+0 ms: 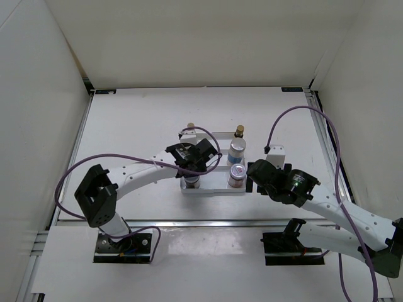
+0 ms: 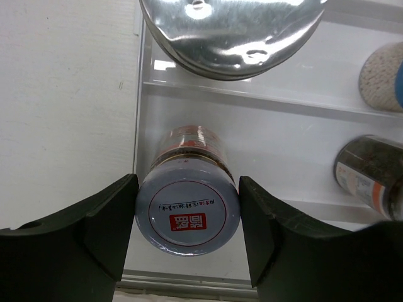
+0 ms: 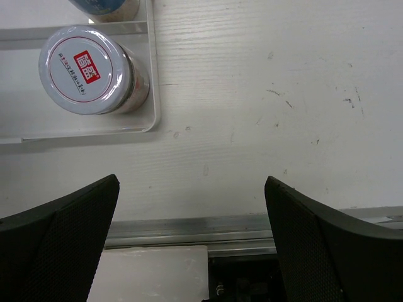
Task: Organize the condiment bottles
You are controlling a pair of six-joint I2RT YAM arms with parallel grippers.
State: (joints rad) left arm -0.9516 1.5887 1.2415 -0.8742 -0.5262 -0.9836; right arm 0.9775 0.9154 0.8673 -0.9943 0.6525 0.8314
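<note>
Left end effector (image 2: 187, 211), jaws closed on the lid of a red-marked jar (image 2: 189, 229), holds it in the near-left compartment of the tray (image 2: 271, 104); placement looks nearly done, so the next move calls for release and a straight lift. Right end effector (image 3: 192, 236) hangs wide and empty over the counter (image 3: 283, 94). Only the top external view shows one brown bottle (image 1: 239, 131) and a second brown bottle (image 1: 190, 126) at the tray's far side.

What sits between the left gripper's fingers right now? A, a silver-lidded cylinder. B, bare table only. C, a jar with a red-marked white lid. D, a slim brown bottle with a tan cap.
C: in the left wrist view the fingers of the left gripper flank the red-marked jar with no visible gap, inside the tray.
</note>
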